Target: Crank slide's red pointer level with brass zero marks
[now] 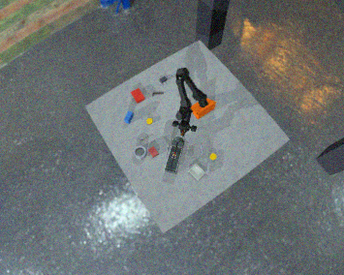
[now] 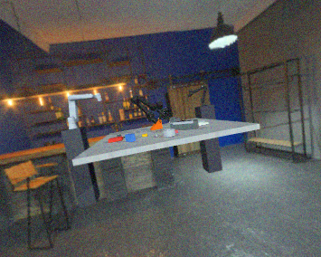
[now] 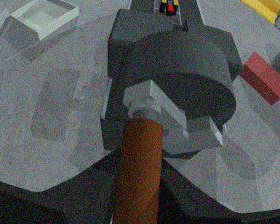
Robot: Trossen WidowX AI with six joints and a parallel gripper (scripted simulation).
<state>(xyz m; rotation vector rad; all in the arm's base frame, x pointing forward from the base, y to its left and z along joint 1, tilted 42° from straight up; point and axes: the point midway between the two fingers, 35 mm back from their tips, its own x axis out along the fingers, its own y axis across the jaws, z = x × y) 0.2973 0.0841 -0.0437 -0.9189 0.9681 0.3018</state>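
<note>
Hand closed on crank handle; pointer beyond.
The hand [image 1: 183, 128] [image 3: 136, 159] grips the brown handle [image 3: 139, 170]; the red pointer [image 3: 170, 8] lies past the dark drum [image 3: 183, 65], along the slide track [image 1: 172, 162]. Level alignment cannot be confirmed.

From where I'm standing, I'm making out no readable text, label, brand, number or sign anywhere: nothing legible is showing on the table [image 1: 182, 203] [image 2: 170, 141], on the things lying on it, or around it. The bottles [image 2: 123, 113] beyond the table are appearing too blurred for reading.
</note>
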